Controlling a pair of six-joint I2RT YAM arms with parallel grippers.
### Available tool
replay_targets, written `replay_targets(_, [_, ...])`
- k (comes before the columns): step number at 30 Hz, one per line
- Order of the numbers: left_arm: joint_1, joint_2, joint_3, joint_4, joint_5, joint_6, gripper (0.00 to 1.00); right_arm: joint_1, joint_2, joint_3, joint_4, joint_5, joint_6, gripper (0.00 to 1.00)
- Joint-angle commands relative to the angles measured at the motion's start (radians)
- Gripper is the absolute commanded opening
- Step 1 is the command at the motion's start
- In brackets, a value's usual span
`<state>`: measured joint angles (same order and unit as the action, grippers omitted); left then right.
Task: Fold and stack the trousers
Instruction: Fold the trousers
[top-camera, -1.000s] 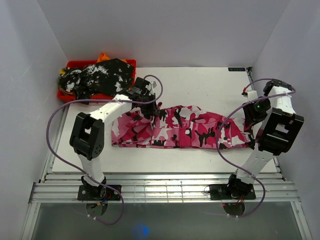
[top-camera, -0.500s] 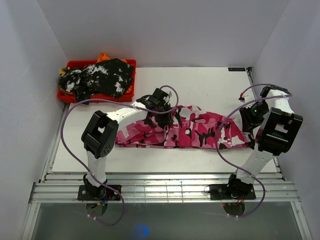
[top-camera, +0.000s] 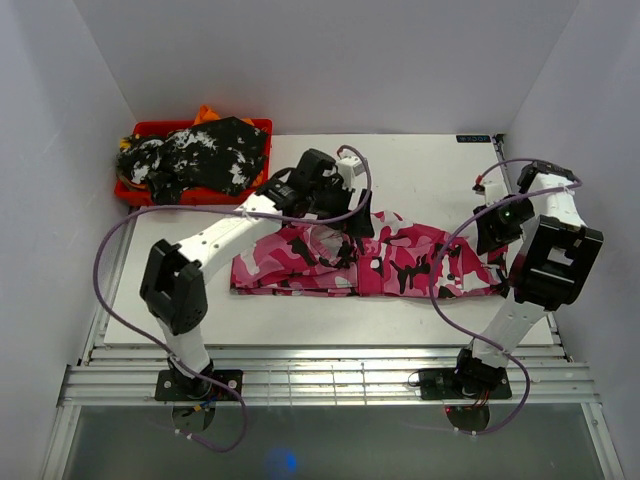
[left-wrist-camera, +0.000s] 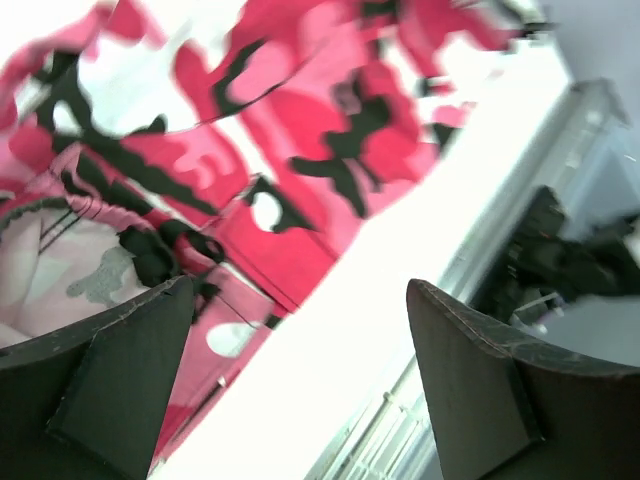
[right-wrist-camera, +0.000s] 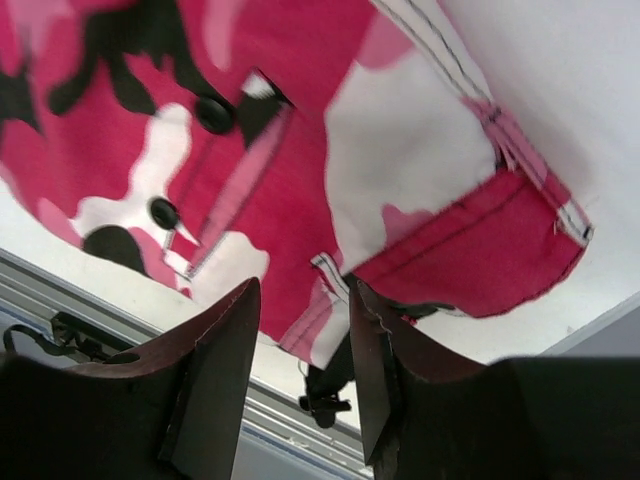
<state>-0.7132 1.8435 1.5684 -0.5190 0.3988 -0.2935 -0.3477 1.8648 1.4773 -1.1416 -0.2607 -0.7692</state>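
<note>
A: Opened and lifted off the cloth within the last second, going by the left gripper (top-camera: 353, 222). Spread wide now, with nothing between its fingers (left-wrist-camera: 120, 390).

B: Dropped the fold where?

A: Over the left end of the pink trousers (top-camera: 400, 262), doubled back toward the centre. Stretched lengthwise across the middle of the table (top-camera: 420, 165), otherwise fairly flat.

B: And on the right?

A: Half-closed, judging by the right gripper (right-wrist-camera: 302, 300) at the far right end. No cloth between its fingers, so just hovering over that end.

B: Any second garment?

A: Yes, a black-and-white mottled garment (top-camera: 200, 155), heaped in the red bin (top-camera: 160, 126) at the far left corner, well apart from the pink pair.

B: Advice for finishing this fold?

A: Probably best to pin the right end, to stop any sliding. Check the turned-over flap first; looks rumpled along the near edge. Regrasp low at the new crease, taking both layers. Then carry across in a shallow arc and lay down edge on edge. Release only once settled square.
</note>
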Motion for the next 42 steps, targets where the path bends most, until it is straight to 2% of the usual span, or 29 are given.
replay_targets(1, [-0.003, -0.207, 0.050, -0.061, 0.112, 0.137, 0.98, 0.067, -0.036, 0.099, -0.055, -0.141, 0.022, 0.47])
replay_targets(2, [0.012, -0.242, 0.045, -0.111, 0.100, 0.149, 0.98, 0.085, -0.041, 0.136, -0.069, -0.175, 0.036, 0.46])
replay_targets(3, [0.073, -0.259, 0.033, -0.130, 0.113, 0.155, 0.98, 0.132, -0.042, 0.155, -0.072, -0.240, 0.068, 0.46])
replay_targets(5, [0.176, -0.294, -0.045, -0.154, 0.205, 0.146, 0.98, 0.191, -0.046, 0.196, -0.075, -0.303, 0.103, 0.46])
replay_targets(6, [0.305, -0.323, -0.076, -0.159, 0.256, 0.131, 0.98, 0.258, -0.049, 0.202, -0.049, -0.361, 0.129, 0.45])
replay_targets(7, [0.367, -0.332, -0.128, -0.165, 0.321, 0.123, 0.98, 0.297, -0.049, 0.204, -0.029, -0.385, 0.189, 0.45])
replay_targets(8, [0.421, -0.337, -0.143, -0.186, 0.325, 0.117, 0.98, 0.334, -0.050, 0.204, -0.003, -0.405, 0.227, 0.44])
replay_targets(9, [0.508, -0.340, -0.156, -0.199, 0.331, 0.117, 0.98, 0.427, -0.047, 0.199, 0.028, -0.434, 0.258, 0.43])
replay_targets(12, [0.583, -0.342, -0.189, -0.246, 0.336, 0.184, 0.98, 0.592, -0.033, 0.196, 0.126, -0.422, 0.332, 0.42])
replay_targets(17, [0.587, -0.343, -0.324, -0.263, 0.272, 0.229, 0.91, 0.717, 0.043, 0.173, 0.339, -0.453, 0.507, 0.45])
replay_targets(22, [0.600, -0.342, -0.439, -0.223, 0.247, 0.225, 0.88, 0.803, 0.103, 0.175, 0.450, -0.472, 0.579, 0.44])
replay_targets(29, [0.603, -0.297, -0.455, -0.204, 0.222, 0.226, 0.88, 0.863, 0.131, 0.118, 0.571, -0.491, 0.659, 0.50])
replay_targets(36, [0.603, -0.247, -0.461, -0.190, 0.190, 0.218, 0.87, 0.929, 0.145, 0.098, 0.641, -0.486, 0.717, 0.49])
replay_targets(42, [0.603, -0.211, -0.441, -0.187, 0.183, 0.215, 0.86, 0.934, 0.171, 0.054, 0.697, -0.462, 0.742, 0.47])
